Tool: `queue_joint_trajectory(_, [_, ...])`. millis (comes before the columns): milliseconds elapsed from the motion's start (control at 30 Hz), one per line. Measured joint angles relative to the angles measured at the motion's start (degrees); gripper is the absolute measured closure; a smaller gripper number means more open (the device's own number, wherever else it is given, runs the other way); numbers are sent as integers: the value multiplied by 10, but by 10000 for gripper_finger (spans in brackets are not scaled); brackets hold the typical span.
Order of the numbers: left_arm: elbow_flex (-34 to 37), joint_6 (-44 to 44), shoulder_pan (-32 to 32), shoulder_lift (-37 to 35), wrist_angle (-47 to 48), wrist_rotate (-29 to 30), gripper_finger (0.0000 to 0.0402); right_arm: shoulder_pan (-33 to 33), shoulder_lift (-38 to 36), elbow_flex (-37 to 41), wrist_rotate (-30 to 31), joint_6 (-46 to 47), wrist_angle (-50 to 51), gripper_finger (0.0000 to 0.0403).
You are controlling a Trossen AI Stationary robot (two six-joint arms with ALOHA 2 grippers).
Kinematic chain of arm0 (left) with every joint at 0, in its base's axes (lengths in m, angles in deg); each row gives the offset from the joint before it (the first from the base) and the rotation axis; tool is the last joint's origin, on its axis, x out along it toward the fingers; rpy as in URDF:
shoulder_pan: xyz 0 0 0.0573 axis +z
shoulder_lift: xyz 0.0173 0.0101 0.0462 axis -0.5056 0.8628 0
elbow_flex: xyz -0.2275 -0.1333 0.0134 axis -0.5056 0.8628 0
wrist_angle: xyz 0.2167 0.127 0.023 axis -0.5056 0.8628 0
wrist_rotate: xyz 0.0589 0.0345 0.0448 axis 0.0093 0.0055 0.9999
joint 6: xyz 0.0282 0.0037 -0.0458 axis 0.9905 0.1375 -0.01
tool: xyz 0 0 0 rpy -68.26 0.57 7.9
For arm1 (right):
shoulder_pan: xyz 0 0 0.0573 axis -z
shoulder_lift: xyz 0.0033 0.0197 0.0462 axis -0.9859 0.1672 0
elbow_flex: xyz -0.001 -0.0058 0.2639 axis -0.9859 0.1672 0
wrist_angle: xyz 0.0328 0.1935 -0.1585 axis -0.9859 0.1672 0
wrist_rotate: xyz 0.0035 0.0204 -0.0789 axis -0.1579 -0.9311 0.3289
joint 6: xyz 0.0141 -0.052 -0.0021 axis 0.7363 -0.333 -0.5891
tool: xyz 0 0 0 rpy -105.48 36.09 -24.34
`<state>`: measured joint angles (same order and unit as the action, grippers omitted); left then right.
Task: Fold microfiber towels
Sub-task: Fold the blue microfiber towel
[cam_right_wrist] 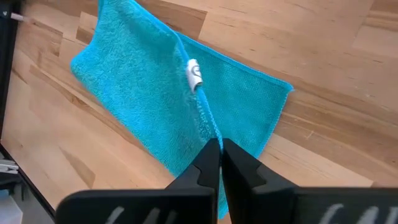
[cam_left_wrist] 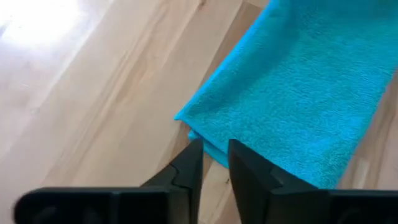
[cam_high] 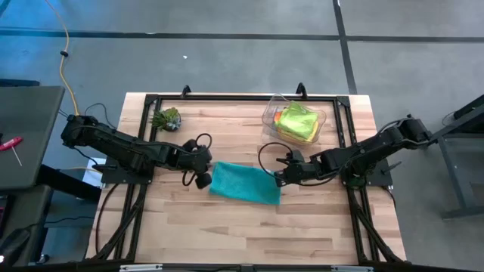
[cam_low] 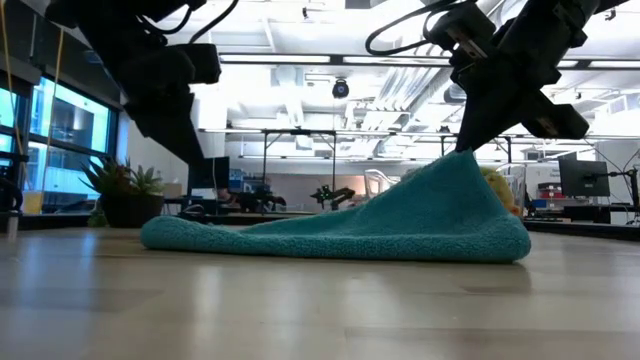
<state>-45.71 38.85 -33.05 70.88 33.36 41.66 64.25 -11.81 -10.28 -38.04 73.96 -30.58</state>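
A teal towel point(cam_high: 243, 183) lies doubled over in the middle of the table, long side running left to right. My right gripper point(cam_high: 277, 176) is shut on its right end, which stands up as a peak point(cam_low: 462, 160) in the low view. My left gripper point(cam_left_wrist: 215, 155) hovers just off the towel's left corner point(cam_left_wrist: 186, 118) with a narrow gap between its fingers and nothing in it. The low view shows it above the cloth. Yellow, orange and lime green towels point(cam_high: 296, 121) lie in the clear bin. My right gripper pinches a raised ridge of the teal towel point(cam_right_wrist: 210, 132) between its two fingers, on the hemmed edge that bears a white tag point(cam_right_wrist: 194, 73). The fingers slant down from the table's right. That end is drawn up into a peak. The rest lies flat on the table.
A clear plastic bin point(cam_high: 272, 112) stands at the far right of the table. A small green spiky plant point(cam_high: 166, 119) sits at the far left. Bare wood lies between the towel and the table's near edge point(cam_high: 242, 234).
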Motion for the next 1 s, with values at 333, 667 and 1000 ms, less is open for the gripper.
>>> queue_joint_trajectory(333, [0, 0, -8, 0, 1, 11, 261, 0, 0, 0, 6, -2, 0, 403])
queue_joint_trajectory(667, [0, -21, -45, 0, -7, 11, 254, 9, 0, 0, 23, -1, -2, 380])
queue_joint_trajectory(1000, [0, -37, -54, 0, -5, 20, 253, 38, -16, 0, 32, -14, 99, 217])
